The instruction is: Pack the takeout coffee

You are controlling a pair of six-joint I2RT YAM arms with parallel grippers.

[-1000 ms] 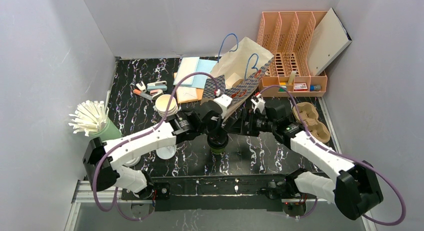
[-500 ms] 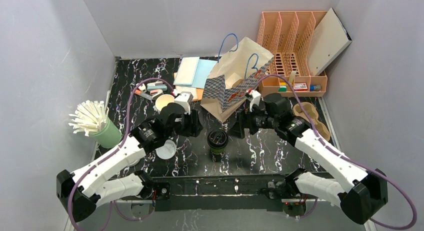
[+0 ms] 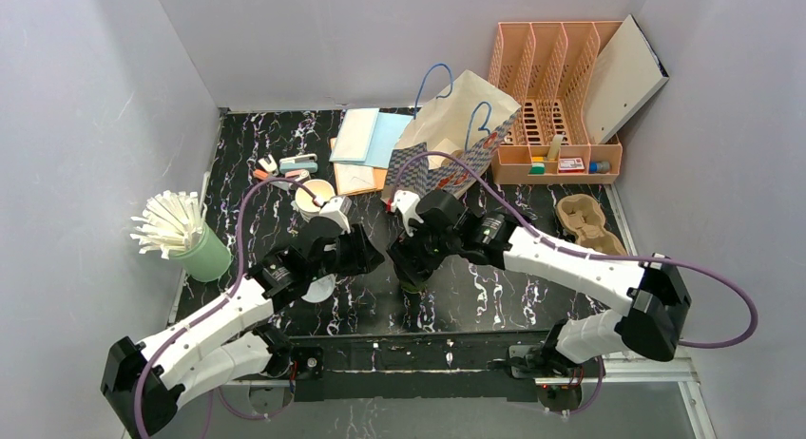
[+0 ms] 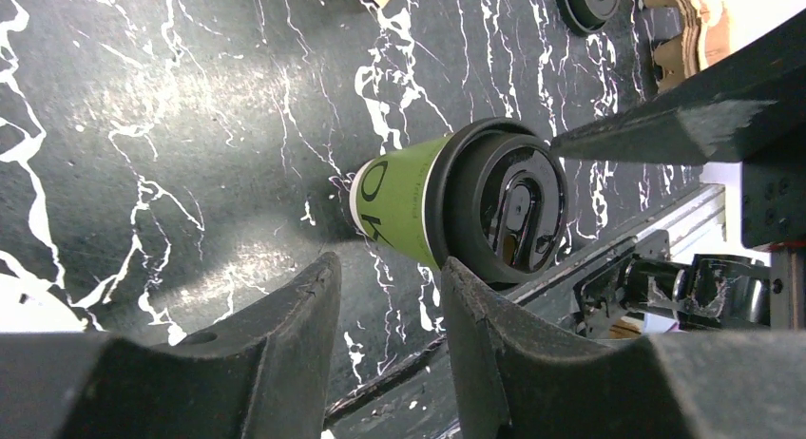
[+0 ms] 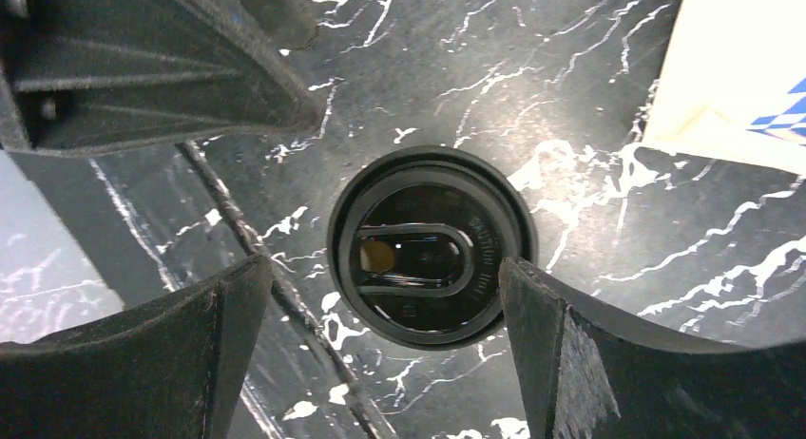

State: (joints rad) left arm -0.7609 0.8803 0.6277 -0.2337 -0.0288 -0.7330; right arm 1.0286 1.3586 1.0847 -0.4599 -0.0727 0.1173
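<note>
Right gripper [image 5: 383, 273]: jaws spread wide, hanging straight over the takeout coffee [image 4: 394, 206], one finger on each side of its black lid [image 5: 432, 232], not closed on it.
Left gripper [image 4: 388, 273]: jaws partly apart, nothing between them, just beside the cup at its 9 o'clock.
Takeout coffee: upright on the tabletop [image 3: 494, 292], near the middle.
Paper bag [image 3: 447, 144]: near the cup, at its 12 o'clock, mouth apparently open.
Done: lid looks fitted.
Left: grasp, lift, lower into the bag. Packing looks unstarted.
</note>
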